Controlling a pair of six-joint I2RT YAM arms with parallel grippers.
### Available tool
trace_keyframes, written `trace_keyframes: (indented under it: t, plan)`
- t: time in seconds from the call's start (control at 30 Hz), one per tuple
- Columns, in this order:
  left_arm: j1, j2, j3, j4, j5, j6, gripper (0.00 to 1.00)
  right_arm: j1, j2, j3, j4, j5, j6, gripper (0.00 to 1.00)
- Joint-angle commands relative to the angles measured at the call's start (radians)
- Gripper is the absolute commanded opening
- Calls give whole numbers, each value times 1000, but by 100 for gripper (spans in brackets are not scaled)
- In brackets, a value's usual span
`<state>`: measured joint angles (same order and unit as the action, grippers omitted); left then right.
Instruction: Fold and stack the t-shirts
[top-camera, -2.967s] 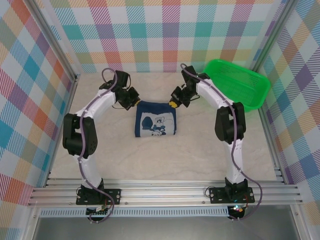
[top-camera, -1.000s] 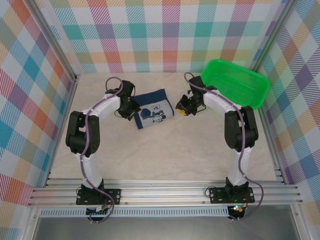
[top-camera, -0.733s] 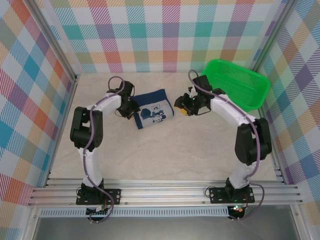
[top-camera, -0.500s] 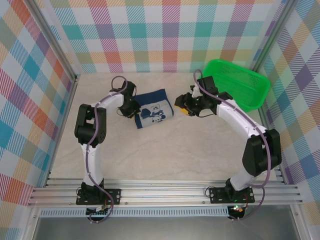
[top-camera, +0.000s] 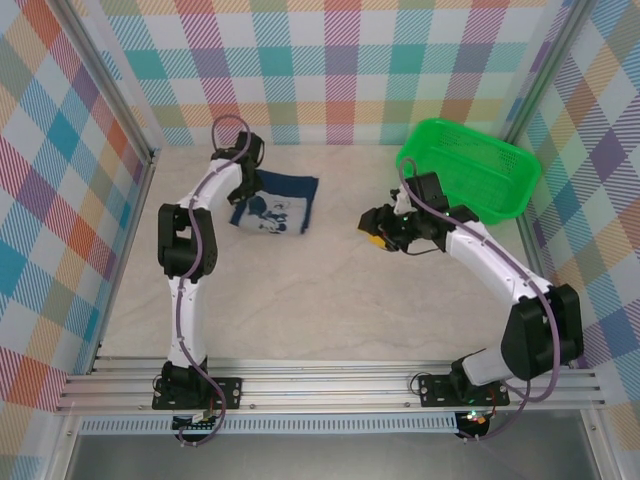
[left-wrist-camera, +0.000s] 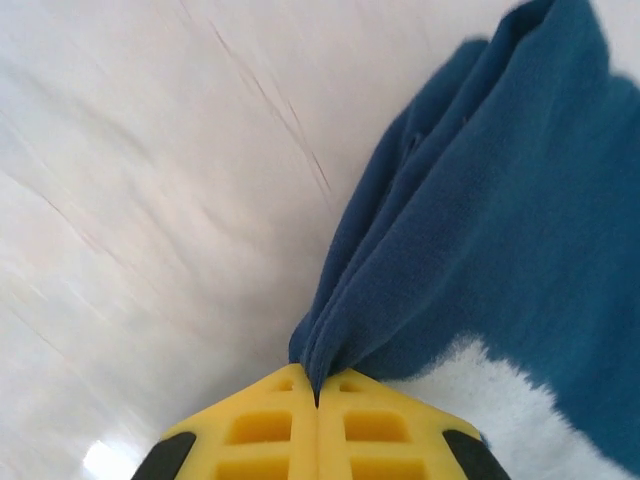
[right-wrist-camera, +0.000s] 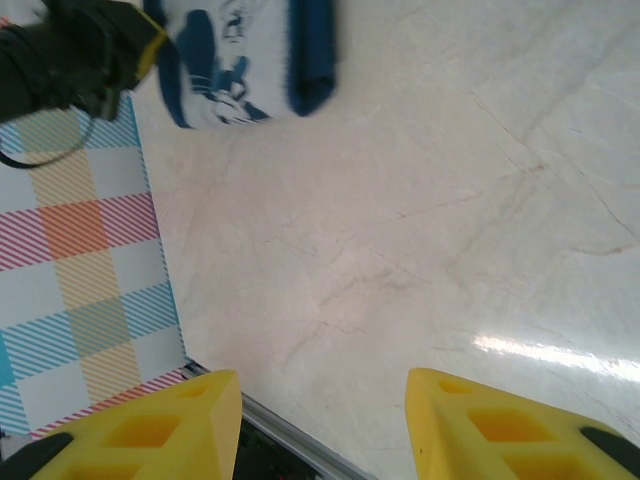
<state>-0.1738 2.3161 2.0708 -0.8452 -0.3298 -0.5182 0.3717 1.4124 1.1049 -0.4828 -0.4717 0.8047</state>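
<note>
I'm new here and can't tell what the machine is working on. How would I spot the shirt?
Start at the pale marble-patterned tabletop and look to its far left, opposite the green plastic mesh basket. There lies a folded dark navy blue cloth t-shirt, the left arm's jaws shut on its edge. Its white cartoon print sets it apart.

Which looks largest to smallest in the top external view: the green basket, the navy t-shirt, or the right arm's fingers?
1. green basket, clearly the largest.
2. t-shirt, about half the basket's spread.
3. right fingers, by far the smallest.
</note>
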Motion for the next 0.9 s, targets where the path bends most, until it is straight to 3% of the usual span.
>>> trace_keyframes:
  t: [0.0, 0.17, 0.33, 0.6, 0.83, 0.87]
  plan:
    - [61, 76, 142, -83, -253, 137, 0, -15, -70, -58, 8, -2, 17, 47]
    - [131, 195, 349, -116, -392, 164, 0, -24, -136, -143, 25, 2, 52, 47]
    - [173, 276, 447, -16, -473, 306, 0, -32, -168, -170, 16, 14, 70, 47]
    - [227, 356, 562, 96, -456, 450, 0, -40, -176, -187, 3, 12, 90, 47]
    - [287, 351, 567, 45, -401, 347, 0, -40, -140, -168, 4, -3, 84, 47]
    - [293, 351, 568, 46, -375, 339, 7, -40, -135, -157, -3, -5, 78, 47]
